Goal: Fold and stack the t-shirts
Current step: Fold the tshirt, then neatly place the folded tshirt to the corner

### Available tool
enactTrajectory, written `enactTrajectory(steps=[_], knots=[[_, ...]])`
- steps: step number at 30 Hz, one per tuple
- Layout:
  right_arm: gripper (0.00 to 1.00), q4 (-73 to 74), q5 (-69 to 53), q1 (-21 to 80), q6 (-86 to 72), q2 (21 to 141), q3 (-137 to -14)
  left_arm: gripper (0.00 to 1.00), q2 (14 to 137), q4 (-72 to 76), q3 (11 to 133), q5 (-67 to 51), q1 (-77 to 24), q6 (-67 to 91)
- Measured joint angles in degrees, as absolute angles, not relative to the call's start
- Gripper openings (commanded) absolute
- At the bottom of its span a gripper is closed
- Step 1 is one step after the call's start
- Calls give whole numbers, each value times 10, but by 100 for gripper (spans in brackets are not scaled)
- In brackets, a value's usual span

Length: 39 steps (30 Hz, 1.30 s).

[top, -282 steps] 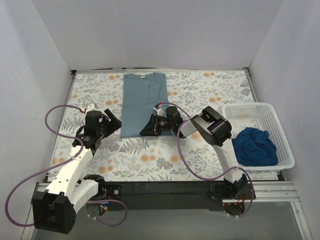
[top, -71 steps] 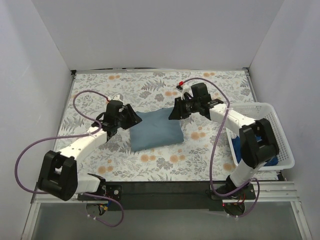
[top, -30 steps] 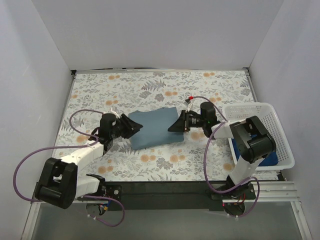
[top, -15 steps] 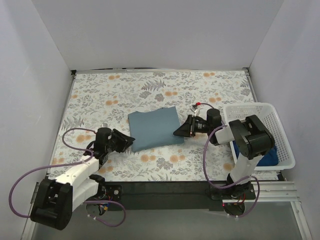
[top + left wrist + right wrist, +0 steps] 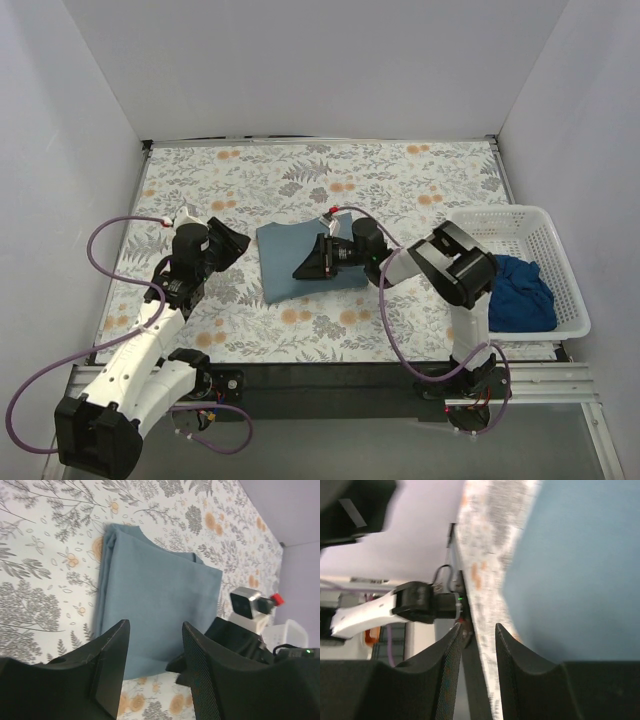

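Note:
The slate blue t-shirt [image 5: 283, 250] lies folded into a small rectangle on the floral tabletop; it also shows in the left wrist view [image 5: 155, 590] and the right wrist view [image 5: 580, 560]. My right gripper [image 5: 300, 272] is open and empty, low over the shirt's near half, pointing left [image 5: 476, 627]. My left gripper [image 5: 241, 241] is open and empty just left of the shirt, aimed at it [image 5: 155, 630]. The royal blue t-shirt [image 5: 518, 290] lies crumpled in the white basket [image 5: 500, 222].
The basket stands at the table's right edge. White walls close in the table on the left, back and right. The floral cloth [image 5: 400, 180] covers the tabletop. Purple cables loop from both arms.
My right gripper has moved left from beside the shirt's right edge to over the shirt. My left gripper has risen from the near left to the shirt's left edge.

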<state>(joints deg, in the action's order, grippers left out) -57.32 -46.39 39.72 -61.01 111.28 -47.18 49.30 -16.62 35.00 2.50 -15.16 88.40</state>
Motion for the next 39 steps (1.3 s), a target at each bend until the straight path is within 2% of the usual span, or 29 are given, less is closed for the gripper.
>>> enactTrajectory(steps=[5, 10, 16, 20, 22, 23, 24, 26, 30, 39], knots=[[39, -587, -434, 397, -638, 1211, -467, 49, 487, -198, 354, 50, -152, 832], [38, -576, -421, 396, -620, 1199, -466, 56, 489, -210, 354, 57, -152, 792], [42, -360, -357, 394, -487, 1081, -486, 62, 520, -211, 366, 52, -152, 771], [44, -147, -279, 393, -361, 999, -573, 64, 535, -214, 368, 34, -152, 768], [53, -60, -220, 392, -304, 964, -609, 65, 535, -215, 368, 27, -152, 766], [61, -24, -186, 392, -278, 944, -618, 65, 535, -215, 368, 25, -152, 764], [79, 4, -155, 391, -261, 926, -619, 65, 535, -215, 368, 24, -152, 762], [88, 67, -93, 389, -221, 889, -618, 66, 538, -216, 368, 24, -152, 756], [85, 141, -23, 367, -164, 859, -611, 67, 564, -213, 369, 30, -152, 739], [65, 180, -62, 289, -121, 934, -615, 67, 628, -186, 388, 56, -152, 705]])
